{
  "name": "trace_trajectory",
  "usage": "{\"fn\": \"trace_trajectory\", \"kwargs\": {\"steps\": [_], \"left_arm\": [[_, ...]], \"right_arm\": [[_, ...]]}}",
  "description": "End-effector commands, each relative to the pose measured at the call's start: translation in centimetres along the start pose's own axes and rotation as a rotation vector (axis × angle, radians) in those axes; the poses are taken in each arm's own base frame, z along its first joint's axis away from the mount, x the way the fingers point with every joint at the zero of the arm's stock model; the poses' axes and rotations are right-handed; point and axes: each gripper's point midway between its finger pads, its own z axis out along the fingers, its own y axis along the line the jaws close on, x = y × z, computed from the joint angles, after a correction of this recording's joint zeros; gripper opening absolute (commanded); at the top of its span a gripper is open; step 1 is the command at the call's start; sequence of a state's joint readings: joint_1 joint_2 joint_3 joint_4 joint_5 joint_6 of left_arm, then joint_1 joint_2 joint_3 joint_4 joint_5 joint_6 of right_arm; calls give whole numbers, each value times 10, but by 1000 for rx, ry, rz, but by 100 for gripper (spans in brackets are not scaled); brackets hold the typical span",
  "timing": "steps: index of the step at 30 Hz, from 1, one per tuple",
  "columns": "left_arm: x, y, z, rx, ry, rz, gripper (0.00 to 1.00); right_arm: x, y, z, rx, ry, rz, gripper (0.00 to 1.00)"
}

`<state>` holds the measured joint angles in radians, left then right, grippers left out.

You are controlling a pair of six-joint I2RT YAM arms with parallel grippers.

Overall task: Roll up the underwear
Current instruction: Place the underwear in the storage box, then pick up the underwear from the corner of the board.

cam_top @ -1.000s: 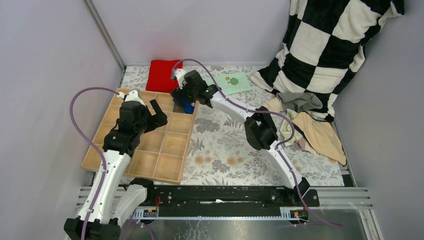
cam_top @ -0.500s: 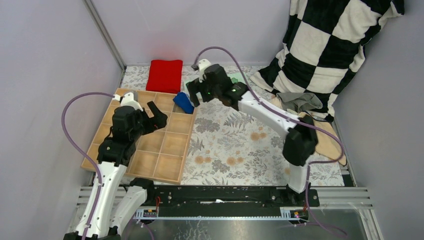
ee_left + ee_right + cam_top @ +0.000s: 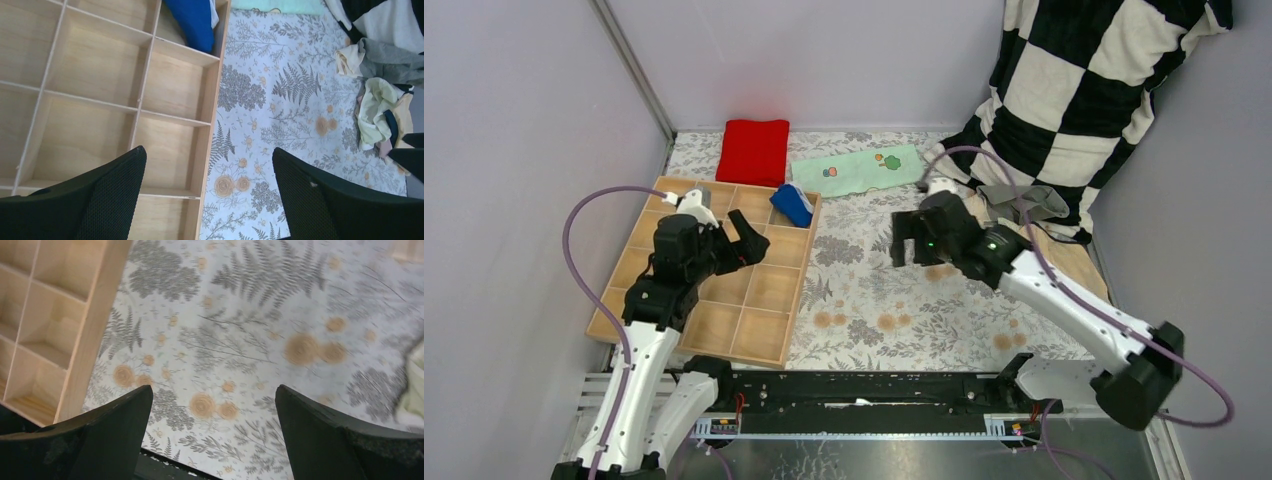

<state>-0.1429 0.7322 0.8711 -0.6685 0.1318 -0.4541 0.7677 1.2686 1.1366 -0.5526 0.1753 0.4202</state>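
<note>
One piece of underwear, blue with a white edge, lies rolled [image 3: 792, 204] in a back compartment of the wooden tray [image 3: 724, 330], against its right wall; the left wrist view shows the roll [image 3: 192, 20] too. More underwear lies in a loose pile [image 3: 1069, 270] at the right, grey, tan and pale green [image 3: 380, 107]. My left gripper [image 3: 749, 235] hangs open over the tray's right side, with nothing between its fingers [image 3: 207, 155]. My right gripper [image 3: 907, 240] is open and empty above the floral cloth, between tray and pile [image 3: 214, 392].
A red folded cloth [image 3: 754, 150] and a mint cloth with cartoon prints [image 3: 854, 170] lie at the back. A black-and-white checked fabric [image 3: 1084, 90] hangs at the back right. Grey walls close in both sides. The tray's other compartments [image 3: 95, 65] hold nothing.
My right arm has swung away from the tray's back corner to the middle of the table, leaving the blue roll in its compartment. The left gripper has shifted slightly right.
</note>
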Motion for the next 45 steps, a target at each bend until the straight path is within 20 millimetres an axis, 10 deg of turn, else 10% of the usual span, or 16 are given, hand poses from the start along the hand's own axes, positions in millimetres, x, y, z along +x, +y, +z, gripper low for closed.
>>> {"fn": "trace_trajectory", "kwargs": {"steps": [1,15,26,45], "left_arm": [[11,-4,4,46,33,-10,99],[15,-8,16,105,13,-4,99],[20,-14,19,144,46,4,99],[19,-14,19,146,39,7,99]], "right_arm": [[9,-65,-33,203,-49,203,100],[12,-249,-27,612,-20,523,85],[16,-304,-2,821,111,449,68],[17,-329,15,867,151,467,41]]}}
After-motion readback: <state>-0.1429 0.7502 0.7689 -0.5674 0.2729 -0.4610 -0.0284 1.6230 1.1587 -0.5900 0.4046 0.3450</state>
